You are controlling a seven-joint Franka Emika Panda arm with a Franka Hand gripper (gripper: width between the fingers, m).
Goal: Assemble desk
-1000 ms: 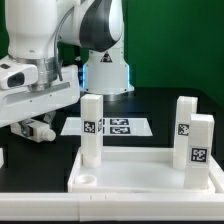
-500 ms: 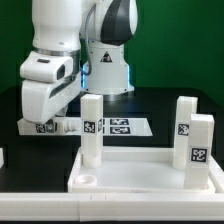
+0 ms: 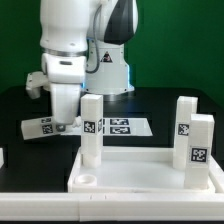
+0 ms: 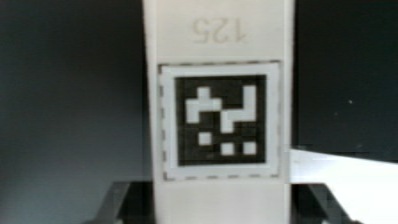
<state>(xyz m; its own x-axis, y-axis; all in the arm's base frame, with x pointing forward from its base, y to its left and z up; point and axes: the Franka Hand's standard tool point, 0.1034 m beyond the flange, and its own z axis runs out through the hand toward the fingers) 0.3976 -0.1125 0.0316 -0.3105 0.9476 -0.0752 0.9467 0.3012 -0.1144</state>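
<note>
The white desk panel (image 3: 150, 172) lies rimmed side up at the front, with three white tagged legs standing in its corners: one at the left (image 3: 91, 130) and two at the right (image 3: 185, 120) (image 3: 200, 142). A round corner hole (image 3: 86, 182) at the front left is open. My gripper (image 3: 62, 121) is shut on a fourth leg (image 3: 42, 127), held roughly level just left of the left standing leg and low over the table. In the wrist view this leg (image 4: 222, 110) fills the middle, tag facing the camera, clamped between the dark fingers (image 4: 137, 200) of the gripper (image 4: 226, 205).
The marker board (image 3: 120, 126) lies flat on the black table behind the panel. The robot base (image 3: 108, 70) stands at the back centre. A small white piece (image 3: 2, 157) shows at the exterior view's left edge. A white bar (image 3: 110, 205) runs along the front.
The arm has swung toward the exterior view's right and the wrist has turned about the vertical, carrying the held leg closer to the left standing leg. The panel and standing legs have not moved.
</note>
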